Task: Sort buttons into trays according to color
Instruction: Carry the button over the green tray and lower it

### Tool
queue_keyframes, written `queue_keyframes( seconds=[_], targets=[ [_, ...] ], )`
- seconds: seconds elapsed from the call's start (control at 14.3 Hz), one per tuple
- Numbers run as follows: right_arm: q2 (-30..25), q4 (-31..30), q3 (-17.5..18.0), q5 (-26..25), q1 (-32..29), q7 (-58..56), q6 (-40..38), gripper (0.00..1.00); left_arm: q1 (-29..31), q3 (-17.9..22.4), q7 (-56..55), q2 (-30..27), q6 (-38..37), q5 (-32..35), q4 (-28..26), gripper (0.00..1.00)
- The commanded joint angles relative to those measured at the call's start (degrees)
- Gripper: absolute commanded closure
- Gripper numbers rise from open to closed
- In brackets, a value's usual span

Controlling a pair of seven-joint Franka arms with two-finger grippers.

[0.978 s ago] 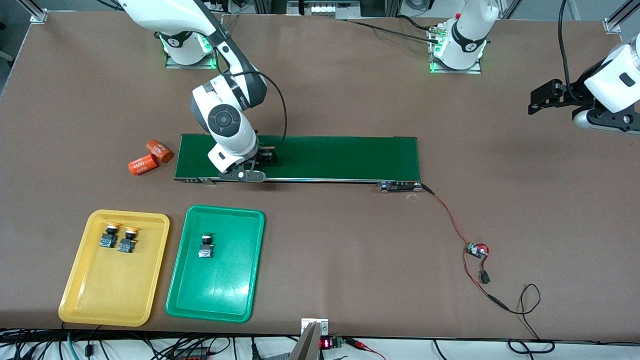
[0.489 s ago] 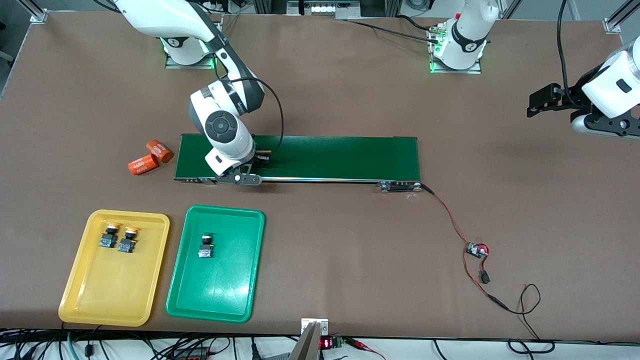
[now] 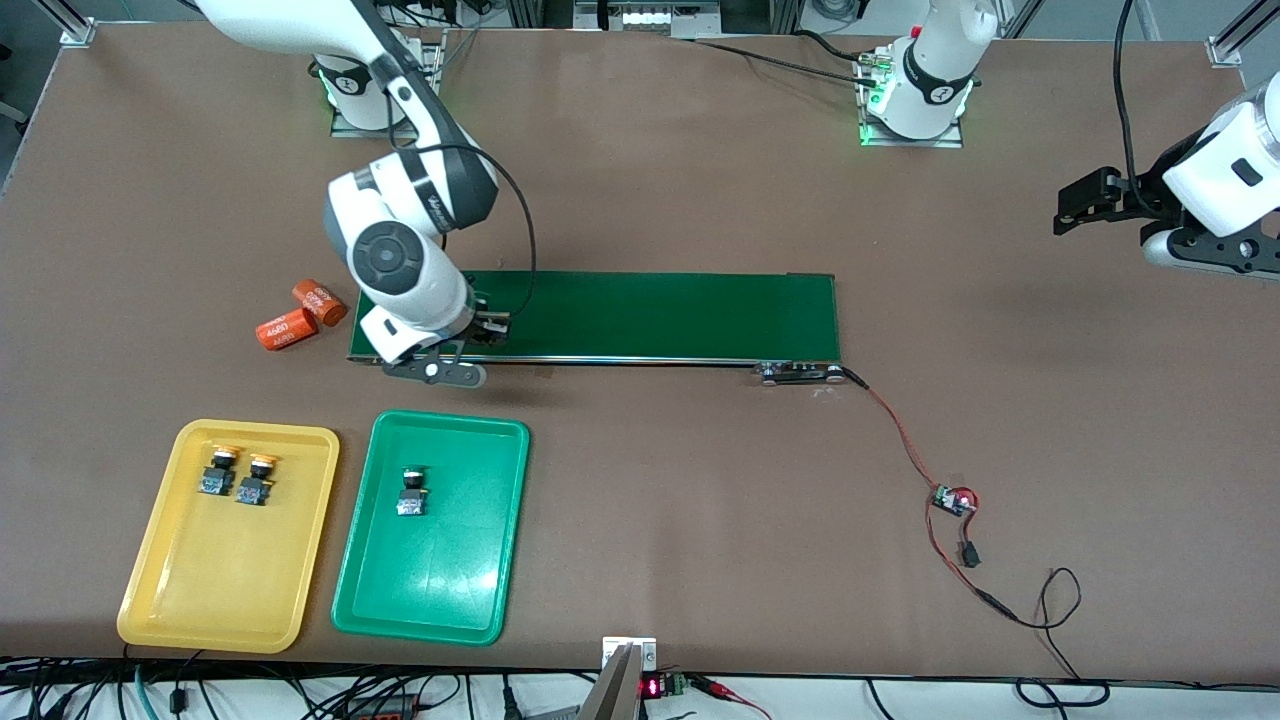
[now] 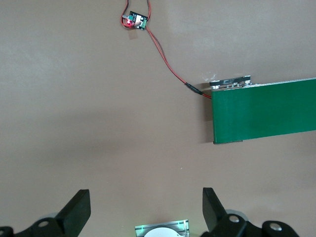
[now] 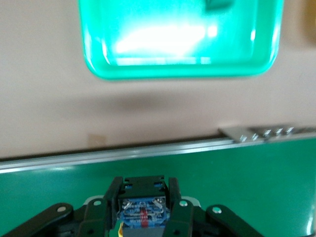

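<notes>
My right gripper point(image 3: 489, 329) hangs over the conveyor belt's point(image 3: 650, 315) end nearest the right arm, shut on a button point(image 5: 143, 206). Only the button's black body and bluish base show between the fingers point(image 5: 174, 195); its cap is hidden. The yellow tray point(image 3: 170, 590) holds two yellow-capped buttons point(image 3: 219, 470) point(image 3: 258, 478) side by side. In the green tray point(image 3: 440, 590) lies one green-capped button point(image 3: 411, 491). My left gripper point(image 4: 145, 210) waits open, nothing in it, above bare table at the left arm's end.
Two orange cylinders point(image 3: 300, 315) lie beside the belt's end, toward the right arm's end of the table. From the belt's other end a red wire runs to a small circuit board point(image 3: 951, 498). Cables hang along the table's near edge.
The right gripper shut on the button and moved with it along the belt toward the right arm's end. The left arm shifted only slightly.
</notes>
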Motion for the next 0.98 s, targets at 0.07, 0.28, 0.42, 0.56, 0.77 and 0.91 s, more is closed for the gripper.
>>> queue_keyframes(
  seconds=[0.07,0.28,0.42,0.56,0.77,0.91],
  targets=[
    [1.9,8.3,-1.2,-0.7,-2.3,-6.2,-1.1,0.66,0.0,0.1,1.1,0.6,-0.2,-0.1,1.4,0.00],
    [7.8,15.3,-3.5,-0.7,-3.0,-13.0,2.0,0.66,0.1,0.2,1.1,0.6,-0.3,-0.1,1.4,0.00],
    [13.7,21.6,-4.0,-0.6,-4.1,-14.3,3.8,0.66,0.3,0.2,1.1,0.6,-0.3,-0.1,1.4,0.00],
    [19.0,27.7,-4.3,-0.7,-4.1,-14.2,5.5,0.66,0.3,0.2,1.1,0.7,-0.3,-0.1,1.3,0.00],
    [22.9,28.7,-5.4,-0.7,-4.1,-14.2,12.1,0.66,0.3,0.2,1.1,0.6,-0.4,-0.1,1.4,0.00],
    [25.6,28.7,-5.9,-0.7,-3.8,-14.1,17.0,0.65,0.3,0.2,1.1,0.7,-0.4,-0.1,1.4,0.00]
  ],
)
